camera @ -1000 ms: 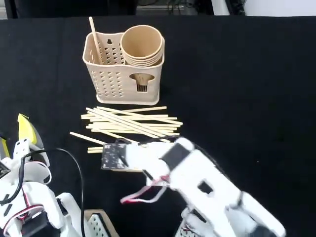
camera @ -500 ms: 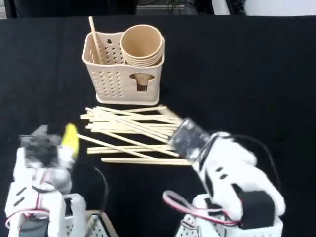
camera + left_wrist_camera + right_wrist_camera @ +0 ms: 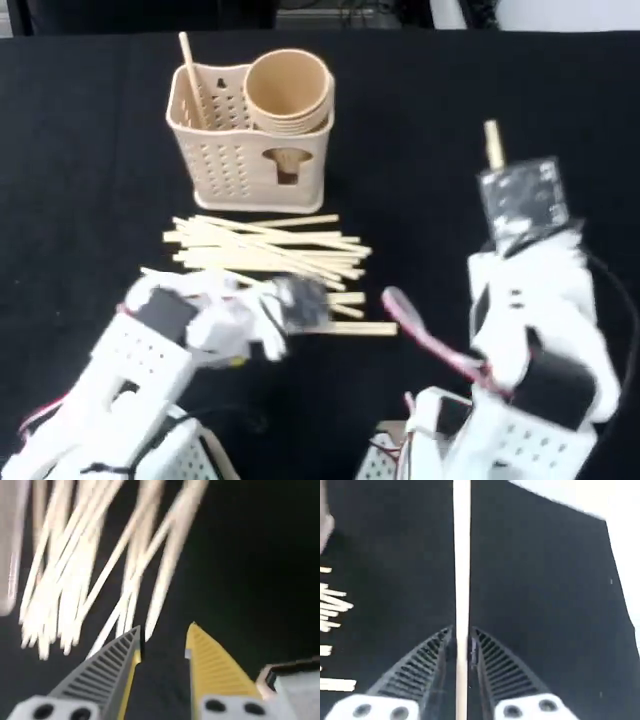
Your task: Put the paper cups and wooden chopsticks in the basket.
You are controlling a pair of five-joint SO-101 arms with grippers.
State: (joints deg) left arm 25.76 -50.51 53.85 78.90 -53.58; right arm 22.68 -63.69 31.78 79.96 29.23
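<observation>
The beige basket (image 3: 215, 150) stands at the back of the black table with stacked paper cups (image 3: 288, 90) in one compartment and a single chopstick (image 3: 190, 70) upright in the other. A pile of wooden chopsticks (image 3: 265, 248) (image 3: 100, 565) lies in front of it. My right gripper (image 3: 497, 168) (image 3: 462, 635) is raised over the right half of the table, shut on one chopstick (image 3: 461, 555) whose tip (image 3: 492, 143) pokes out. My left gripper (image 3: 290, 300) (image 3: 165, 632) is open, low at the near edge of the pile, nothing between its fingers.
The black cloth (image 3: 450, 90) covers the whole table. Both arm bases sit at the near edge, and a red cable (image 3: 430, 335) loops off the right arm.
My right arm lifted away from the pile and swung right with a chopstick in its grip. My left arm came in from the left edge to the pile's near side.
</observation>
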